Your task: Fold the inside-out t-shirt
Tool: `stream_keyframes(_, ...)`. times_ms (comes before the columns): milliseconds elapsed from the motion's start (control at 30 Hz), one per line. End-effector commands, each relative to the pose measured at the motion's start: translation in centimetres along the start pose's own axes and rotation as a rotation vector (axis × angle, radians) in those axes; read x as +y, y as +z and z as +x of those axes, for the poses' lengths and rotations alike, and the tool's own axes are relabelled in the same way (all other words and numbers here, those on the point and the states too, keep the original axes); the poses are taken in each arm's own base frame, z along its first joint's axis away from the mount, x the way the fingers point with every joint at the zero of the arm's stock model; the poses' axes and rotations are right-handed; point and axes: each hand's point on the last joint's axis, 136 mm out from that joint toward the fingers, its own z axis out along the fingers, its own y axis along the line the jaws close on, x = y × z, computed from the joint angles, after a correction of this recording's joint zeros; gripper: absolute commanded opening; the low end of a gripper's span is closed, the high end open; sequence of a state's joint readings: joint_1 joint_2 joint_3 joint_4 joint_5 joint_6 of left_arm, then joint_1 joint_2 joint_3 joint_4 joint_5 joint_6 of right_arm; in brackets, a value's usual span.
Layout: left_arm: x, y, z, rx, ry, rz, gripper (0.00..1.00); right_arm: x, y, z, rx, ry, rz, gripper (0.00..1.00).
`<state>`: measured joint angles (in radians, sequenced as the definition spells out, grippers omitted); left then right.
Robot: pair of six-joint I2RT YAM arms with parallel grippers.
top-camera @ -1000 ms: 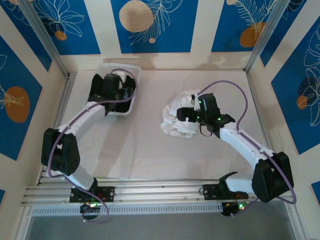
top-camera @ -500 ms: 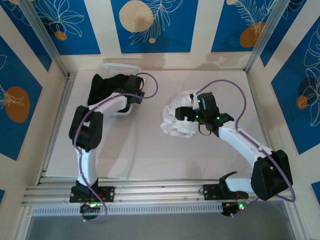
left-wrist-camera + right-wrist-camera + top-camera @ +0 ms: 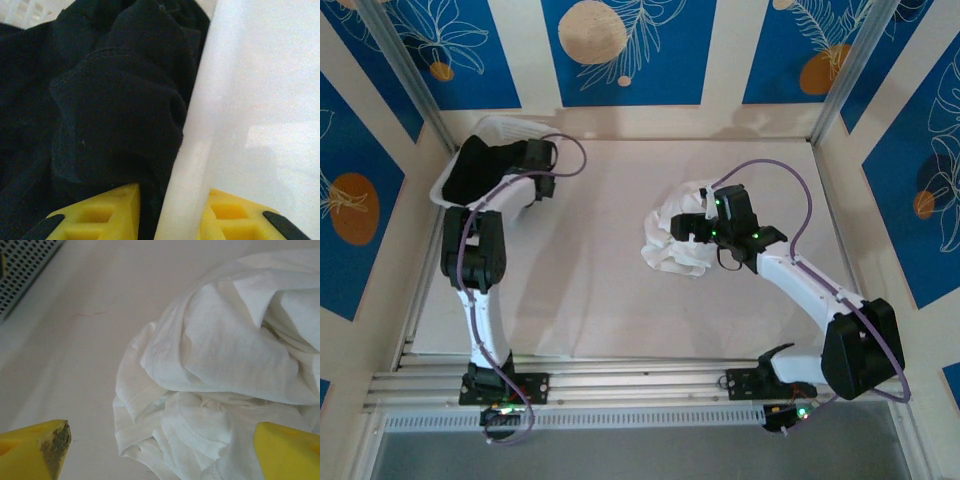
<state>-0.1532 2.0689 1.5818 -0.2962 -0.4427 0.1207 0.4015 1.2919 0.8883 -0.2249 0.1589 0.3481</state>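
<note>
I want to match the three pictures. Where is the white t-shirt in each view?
Top external: white t-shirt bunched right of centre on the table, partly under the right pincer.
Right wrist: the shirt takes the centre and right, below the open pincer.
Left wrist: this camera faces the black garment in the basket.
Shared landmark: the right pincer over the shirt.

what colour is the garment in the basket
Black; the garment shows best in the left wrist view, lying against the white basket wall.
</note>
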Motion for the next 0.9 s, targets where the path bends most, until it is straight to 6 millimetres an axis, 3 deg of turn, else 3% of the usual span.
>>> stream_keyframes(0, 2.4, 1.0, -0.9, 0.016, -0.013, -0.052, 0.33, -2.1, 0.5, -0.1, 0.018, -0.013, 0.097, 0.94)
stream_keyframes(67, 2.8, 0.7, -2.0, 0.006, -0.017, -0.047, 0.37, -3.7, 0.9, 0.2, 0.043, 0.0, 0.16, 0.94)
stream_keyframes(100, 2.6, 0.0, -2.7, -0.006, -0.032, -0.022, 0.44, -4.5, 1.0, 0.6, 0.061, 0.015, 0.185, 0.94)
stream_keyframes(200, 1.3, -3.5, -4.8, -0.083, -0.108, 0.1, 0.6, -6.1, 1.2, 1.6, 0.1, 0.063, 0.221, 0.91)
stream_keyframes(267, -0.8, -6.7, -5.7, -0.146, -0.153, 0.215, 0.66, -6.5, 1.0, 2.7, 0.129, 0.083, 0.228, 0.89)
stream_keyframes(367, -6.0, -12.2, -5.6, -0.235, -0.188, 0.423, 0.7, -6.1, 0.6, 5.1, 0.203, 0.121, 0.206, 0.86)
stream_keyframes(433, -10.9, -15.1, -3.9, -0.267, -0.188, 0.579, 0.71, -5.8, 0.5, 6.7, 0.249, 0.147, 0.19, 0.85)
stream_keyframes(533, -18.5, -17.9, -0.9, -0.242, -0.174, 0.833, 0.71, -5.5, 1.3, 7.9, 0.273, 0.169, 0.17, 0.83)
stream_keyframes(600, -22.6, -18.8, 0.8, -0.197, -0.13, 0.929, 0.7, -5.4, 1.9, 7.9, 0.277, 0.181, 0.161, 0.8)
stream_keyframes(700, -27.1, -19.0, 2.4, -0.147, -0.046, 0.983, 0.69, -4.9, 3.0, 7.5, 0.263, 0.182, 0.134, 0.73)
stream_keyframes(867, -31.1, -16.9, 4.3, -0.05, -0.001, 1.009, 0.58, -4.9, 4.3, 6.6, 0.23, 0.18, 0.132, 0.51)
